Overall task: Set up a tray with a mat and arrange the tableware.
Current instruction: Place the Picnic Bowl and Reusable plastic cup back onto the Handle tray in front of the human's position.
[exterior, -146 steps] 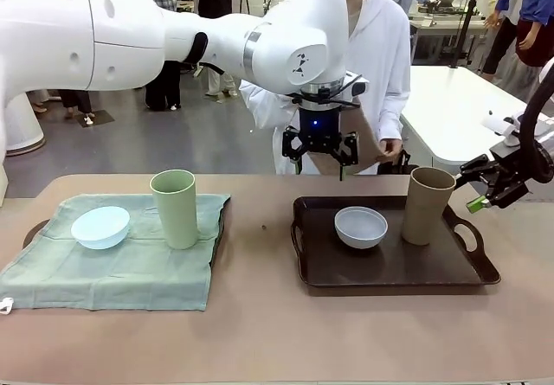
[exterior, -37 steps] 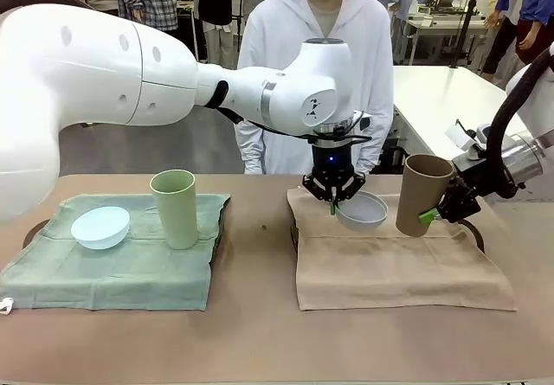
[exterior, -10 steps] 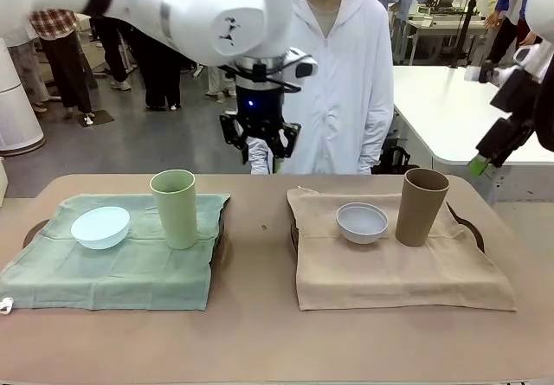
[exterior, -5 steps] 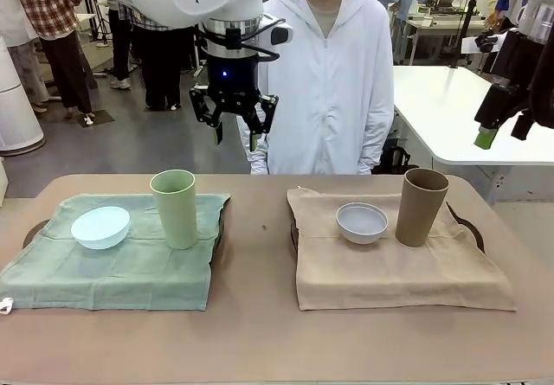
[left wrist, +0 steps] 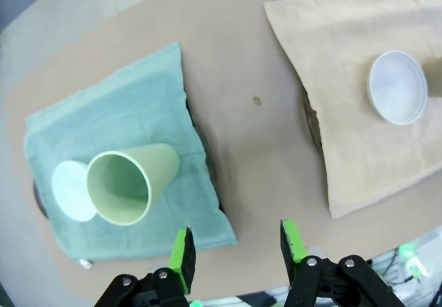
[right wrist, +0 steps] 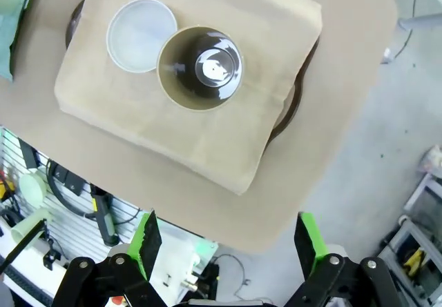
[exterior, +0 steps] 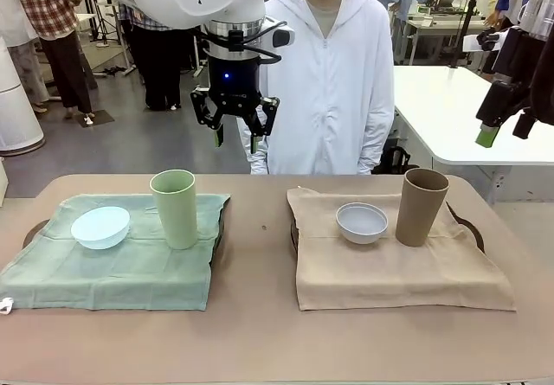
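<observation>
We see both settings laid out. The matte tan-brown tall cup (exterior: pixel 421 206) and the matte white round bowl (exterior: pixel 362 222) stand upright, just beside each other, on the beige cloth mat (exterior: pixel 398 272) over the dark tray (exterior: pixel 468 222). The pale green tall cup (exterior: pixel 174 208) and pale blue bowl (exterior: pixel 100 227) stand on the green cloth mat (exterior: pixel 121 268).

Our left hand (exterior: pixel 235 130) hangs high over the far edge of the bench (exterior: pixel 260 333), fingers parted and empty; the green cup lies below it, long axis vertical. Our right hand (exterior: pixel 502 125) is raised off to the side, spread wide, empty, nearer the brown cup. We judge the arrangement essentially complete.
</observation>
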